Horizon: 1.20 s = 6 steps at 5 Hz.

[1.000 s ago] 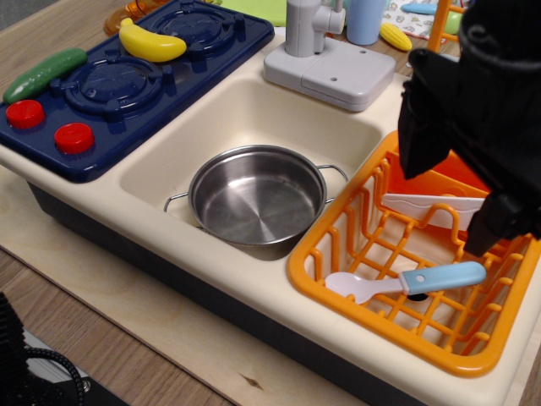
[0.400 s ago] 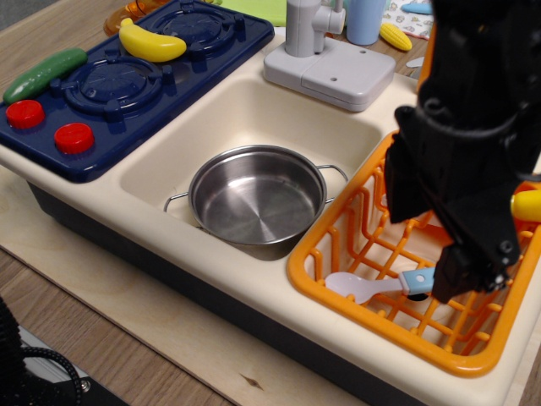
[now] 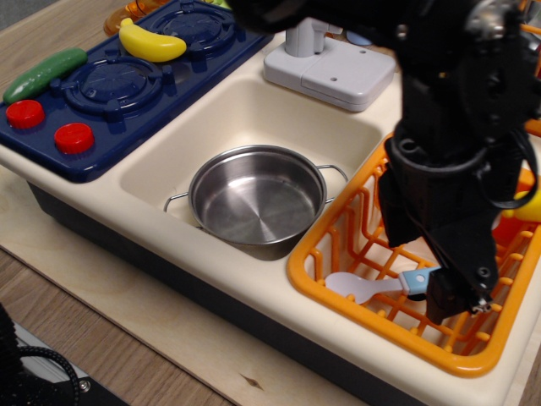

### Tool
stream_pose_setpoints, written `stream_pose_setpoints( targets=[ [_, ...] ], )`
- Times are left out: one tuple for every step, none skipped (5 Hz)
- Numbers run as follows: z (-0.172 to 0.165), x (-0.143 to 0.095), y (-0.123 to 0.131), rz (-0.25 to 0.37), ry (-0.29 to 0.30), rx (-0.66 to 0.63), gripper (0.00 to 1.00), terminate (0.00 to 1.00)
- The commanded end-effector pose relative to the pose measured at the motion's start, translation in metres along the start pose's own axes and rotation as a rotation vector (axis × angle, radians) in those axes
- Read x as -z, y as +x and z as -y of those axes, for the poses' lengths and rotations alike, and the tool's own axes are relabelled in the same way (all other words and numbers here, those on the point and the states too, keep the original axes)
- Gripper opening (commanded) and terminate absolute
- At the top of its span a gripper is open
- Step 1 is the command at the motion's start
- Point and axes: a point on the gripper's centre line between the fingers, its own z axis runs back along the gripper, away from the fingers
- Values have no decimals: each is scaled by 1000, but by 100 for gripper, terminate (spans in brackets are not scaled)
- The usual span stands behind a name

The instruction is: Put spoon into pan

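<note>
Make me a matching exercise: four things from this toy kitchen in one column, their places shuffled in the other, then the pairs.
Things:
1. spoon
2. pan
3. banana
4. cucumber

Places:
A. in the sink basin
B. far left edge of the blue stove
C. in the orange rack
D. across the stove's rear burner

Pairs: 1-C, 2-A, 3-D, 4-B

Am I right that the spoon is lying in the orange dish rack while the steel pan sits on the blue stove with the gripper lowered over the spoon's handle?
Not quite: the pan sits in the cream sink basin, not on the blue stove, as the observation.image view shows. The rest holds: the spoon lies in the orange dish rack, and the gripper is lowered over its handle.
</note>
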Motion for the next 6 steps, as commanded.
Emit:
stream_pose_setpoints(
  targets=[
    [-7,2,7,43,-28,1,100,0],
    [-11,7,4,51,-48,-10,100,0],
    [-9,14,-1,58,-21,-12,100,0],
    [-3,23,-6,64,-2,-33,100,0],
    [-2,27,-9,75,6,-44,100,0],
    [4,6,2,36,16,-71,100,0]
  ],
)
